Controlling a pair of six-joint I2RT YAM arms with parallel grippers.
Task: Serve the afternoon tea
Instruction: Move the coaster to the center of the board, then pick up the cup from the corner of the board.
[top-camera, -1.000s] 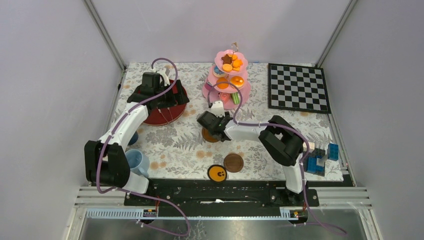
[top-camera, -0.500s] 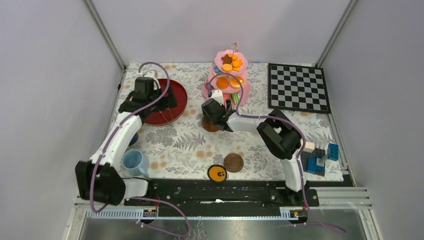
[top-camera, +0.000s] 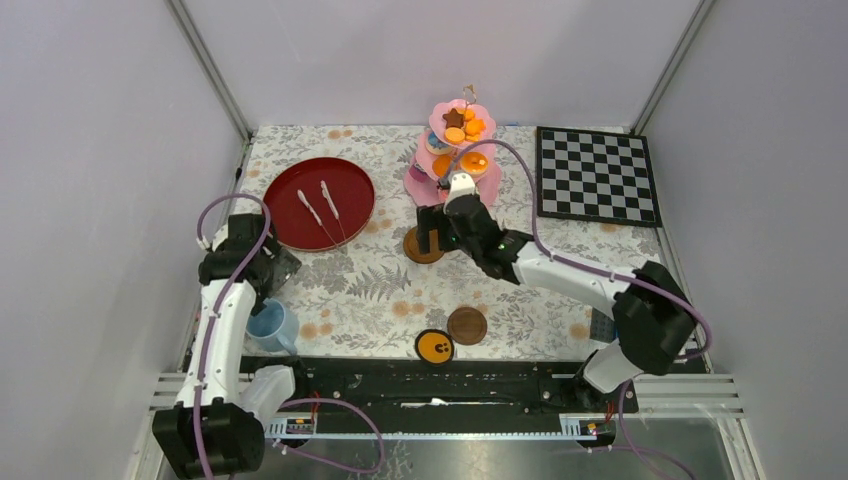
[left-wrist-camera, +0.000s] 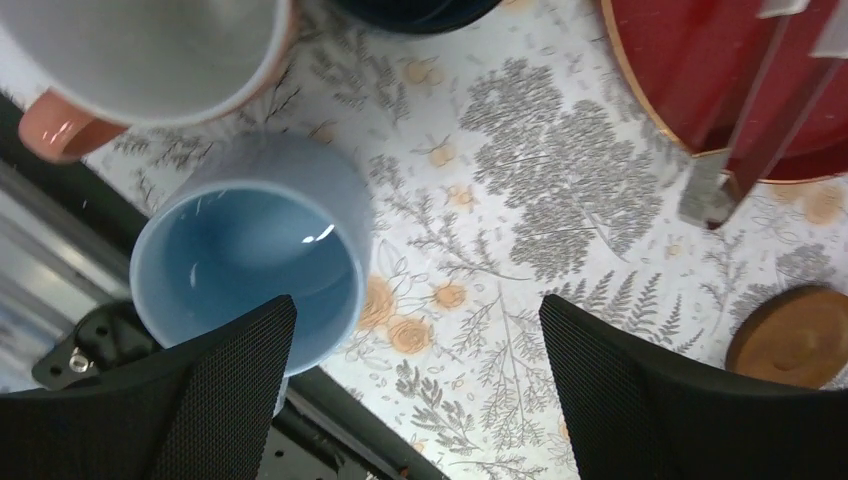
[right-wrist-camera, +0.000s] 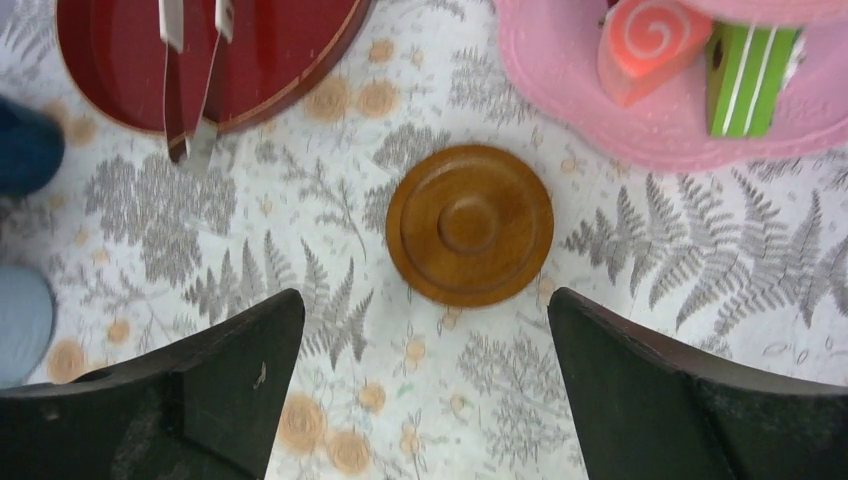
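Note:
The pink three-tier cake stand (top-camera: 455, 150) holds orange pastries and a brown star biscuit; a pink swirl pastry (right-wrist-camera: 645, 45) and a green pastry (right-wrist-camera: 750, 65) lie on its bottom tier (right-wrist-camera: 600, 110). A brown saucer (right-wrist-camera: 469, 225) lies just in front of it, and my right gripper (right-wrist-camera: 425, 300) hovers open above it, empty. My left gripper (left-wrist-camera: 418, 312) is open and empty beside the light-blue cup (left-wrist-camera: 245, 265). A white cup (left-wrist-camera: 150, 50) and a dark-blue cup (left-wrist-camera: 415, 10) stand beyond it. A second saucer (top-camera: 467, 325) lies near the front edge.
A red tray (top-camera: 318, 203) at the back left carries metal tongs (top-camera: 325, 205). A black-and-orange coaster (top-camera: 434, 346) sits by the near edge. The chessboard (top-camera: 597, 176) fills the back right corner. Walls close in left and right.
My left arm has pulled back from the red tray to the near left, leaving the tongs on it. My right gripper has opened and lifted off the brown saucer.

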